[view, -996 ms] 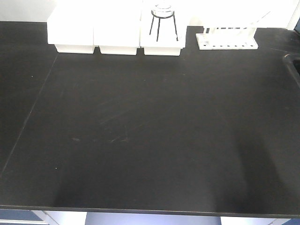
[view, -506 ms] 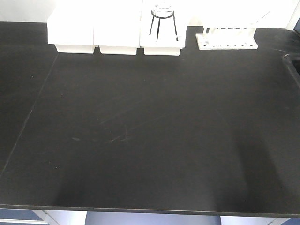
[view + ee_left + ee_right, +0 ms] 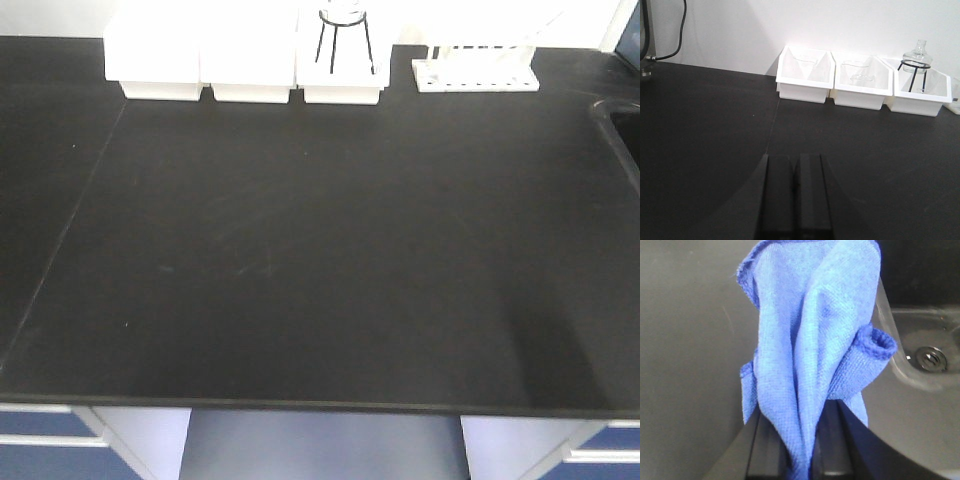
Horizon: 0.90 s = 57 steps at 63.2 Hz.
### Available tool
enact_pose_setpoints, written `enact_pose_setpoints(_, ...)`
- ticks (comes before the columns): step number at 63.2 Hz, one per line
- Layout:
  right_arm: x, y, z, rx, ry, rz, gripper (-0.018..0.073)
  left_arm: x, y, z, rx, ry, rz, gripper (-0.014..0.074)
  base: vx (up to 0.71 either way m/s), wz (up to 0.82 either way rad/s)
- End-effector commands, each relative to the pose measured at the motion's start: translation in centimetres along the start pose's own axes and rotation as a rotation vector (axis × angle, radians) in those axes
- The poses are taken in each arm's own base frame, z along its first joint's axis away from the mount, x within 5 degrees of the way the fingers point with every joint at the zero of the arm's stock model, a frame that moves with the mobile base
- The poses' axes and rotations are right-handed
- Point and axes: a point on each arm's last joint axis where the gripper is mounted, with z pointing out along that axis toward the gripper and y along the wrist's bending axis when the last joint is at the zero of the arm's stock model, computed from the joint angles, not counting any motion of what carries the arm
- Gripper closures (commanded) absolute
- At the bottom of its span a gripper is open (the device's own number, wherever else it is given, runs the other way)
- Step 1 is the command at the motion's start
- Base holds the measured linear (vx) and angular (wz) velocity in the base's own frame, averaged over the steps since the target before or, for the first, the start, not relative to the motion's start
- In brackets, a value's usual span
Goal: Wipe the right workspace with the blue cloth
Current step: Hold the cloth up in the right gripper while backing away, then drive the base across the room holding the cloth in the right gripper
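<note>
The blue cloth (image 3: 812, 340) shows only in the right wrist view, bunched and hanging from my right gripper (image 3: 800, 440), whose jaws are shut on it above the dark benchtop beside a sink. My left gripper (image 3: 795, 190) is shut and empty, its two dark fingers pressed together low over the black benchtop (image 3: 705, 130). Neither gripper nor the cloth shows in the front view.
Three white bins (image 3: 245, 50) stand along the back edge, the rightmost holding a glass flask on a black tripod (image 3: 342, 30). A white test-tube rack (image 3: 475, 68) stands to their right. A sink (image 3: 625, 125) with a drain (image 3: 931, 357) lies at the right edge.
The front view has shifted: the bench now sits higher in frame and the cabinet fronts below its front edge show more. Nothing on the bench has moved.
</note>
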Motion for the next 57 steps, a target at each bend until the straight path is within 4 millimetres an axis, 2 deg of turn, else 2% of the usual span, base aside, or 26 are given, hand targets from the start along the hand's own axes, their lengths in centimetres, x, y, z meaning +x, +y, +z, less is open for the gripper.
enact_pose_setpoints(1,-1.21,-0.08,-0.47,0.005,-0.086,-0.006,0.056,0.23,-0.02,0.05,0.014,-0.064,-0.015,0.0602,-0.16,0.0)
enact_pose_setpoints(57,-1.21,-0.08,-0.47,0.005,-0.086,-0.006,0.056,0.23,-0.02,0.05,0.014,-0.064,-0.015,0.0602,-0.21,-0.06)
